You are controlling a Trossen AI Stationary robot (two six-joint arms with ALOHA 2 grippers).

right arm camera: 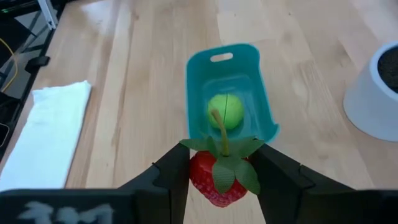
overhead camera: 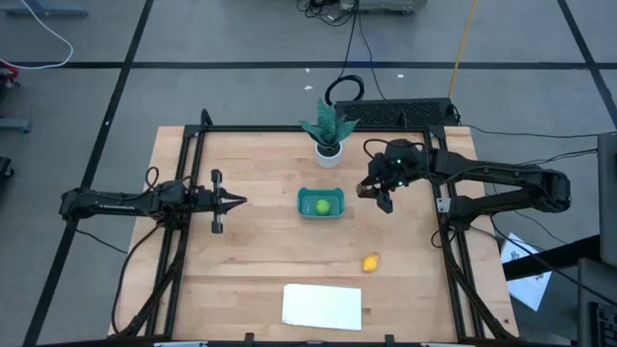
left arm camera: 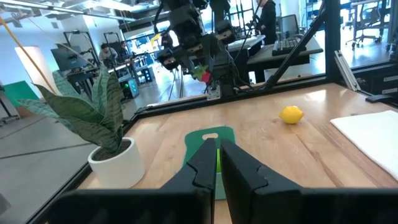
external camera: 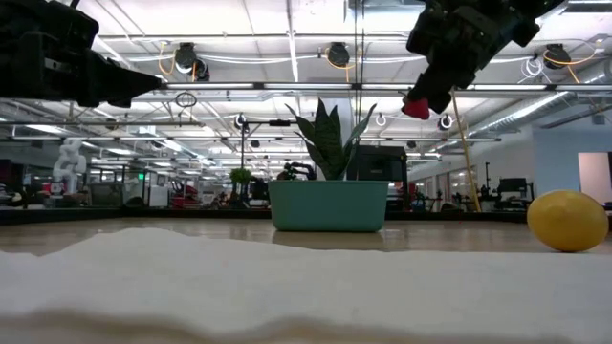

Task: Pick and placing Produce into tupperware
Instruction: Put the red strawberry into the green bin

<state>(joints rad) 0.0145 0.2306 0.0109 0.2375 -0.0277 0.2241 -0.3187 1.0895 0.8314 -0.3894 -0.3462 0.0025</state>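
The teal tupperware (overhead camera: 310, 210) sits mid-table with the round lime-green fruit (overhead camera: 322, 205) inside it, as my right wrist view also shows (right arm camera: 225, 111). My right gripper (overhead camera: 386, 199) hovers just right of the tupperware, shut on the small red strawberry-like fruit (right arm camera: 214, 180). The low view shows that fruit (external camera: 417, 107) high above the tupperware (external camera: 328, 205). The yellow lemon (overhead camera: 370, 262) lies on the table nearer the front edge. My left gripper (overhead camera: 231, 200) waits left of the tupperware, fingers shut and empty. My right gripper pinches the red fruit by its two opposite sides (right arm camera: 198, 177) between the two fingers. Its green leafy cap and stem (right arm camera: 219, 152) point toward the wrist camera. The fingers slant down from the table's right, and the fruit is lifted clear of the table.
A white pot with a green plant (overhead camera: 329, 154) stands just behind the tupperware. A flat white sheet (overhead camera: 322, 306) lies by the near edge. A black frame (overhead camera: 193, 145) borders the wooden table. Bare wood lies between the tupperware and the sheet.
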